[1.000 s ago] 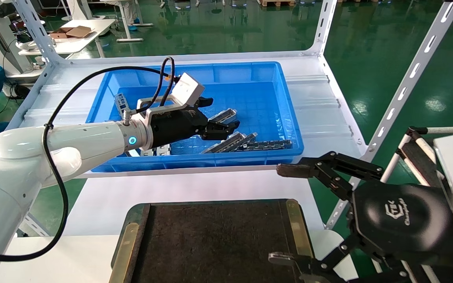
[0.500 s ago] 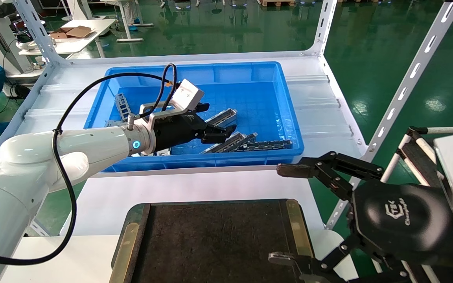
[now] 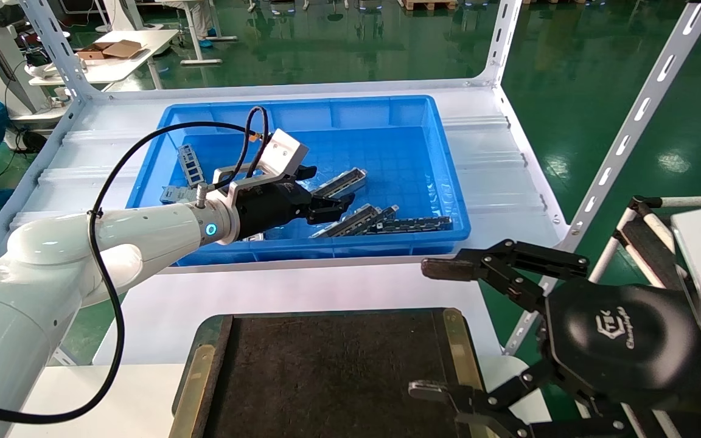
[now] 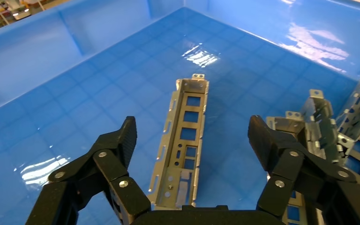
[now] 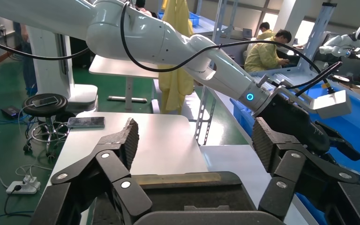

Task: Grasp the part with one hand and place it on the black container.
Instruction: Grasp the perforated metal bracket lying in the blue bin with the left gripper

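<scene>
Inside the deep blue bin point(image 3: 448, 182) on the white shelf surface point(image 3: 496, 164): the left gripper point(image 3: 332, 207), black claw with linked fingers point(image 4: 124, 140), spread wide and released, holding nothing. Its grey camera box point(image 3: 282, 152) sits on top, black cable point(image 3: 107, 255) looping back along the glossy white arm.

The part point(image 4: 183, 140), a long silvery-grey trough frame with slotted windows, lies flat and open side up on the blue gridded floor of the bin. In the left wrist view it sits between the two spread fingers without touching either; bare blue floor shows on both flanks of it. In the head view it lies just beyond the fingertips point(image 3: 341, 181), angled toward the bin's far right.

Further similar metal frames point(image 3: 356, 220) lie near the bin's front wall, just beside the part's right flank; a dark chain-like strip point(image 3: 414, 224) rests against them along that wall. Flat grey plates with square windows point(image 3: 191, 164) stand near the bin's left wall, behind the arm. The far half of the bin floor is open.

Black container point(image 3: 338, 377): wide felt-surfaced tray with brass-coloured strips on two sides, on the near white surface, well apart from the bin.

Right gripper point(image 3: 442, 328): beside the tray's right edge, fingers point(image 5: 124, 138) spread open, nothing between them.
</scene>
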`<state>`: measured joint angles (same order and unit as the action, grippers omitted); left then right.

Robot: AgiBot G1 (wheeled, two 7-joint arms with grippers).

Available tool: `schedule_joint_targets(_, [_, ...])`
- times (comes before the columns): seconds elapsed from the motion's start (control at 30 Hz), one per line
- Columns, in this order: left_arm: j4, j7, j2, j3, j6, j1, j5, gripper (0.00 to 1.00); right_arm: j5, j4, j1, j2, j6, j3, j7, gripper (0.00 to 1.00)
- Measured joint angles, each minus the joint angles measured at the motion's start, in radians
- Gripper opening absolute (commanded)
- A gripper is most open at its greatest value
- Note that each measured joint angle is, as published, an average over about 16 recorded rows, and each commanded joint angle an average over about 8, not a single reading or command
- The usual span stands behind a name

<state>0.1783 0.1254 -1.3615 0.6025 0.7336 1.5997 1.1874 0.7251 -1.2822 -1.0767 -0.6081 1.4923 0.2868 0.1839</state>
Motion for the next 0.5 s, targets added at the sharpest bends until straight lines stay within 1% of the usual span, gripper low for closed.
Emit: schedule_joint_targets(0.5, [-0.011, 0.000, 0.003, 0.041, -0.028, -0.011, -0.047, 0.00, -0.001, 0.000, 0.000, 0.000, 0.000, 0.001, 0.000, 0.00])
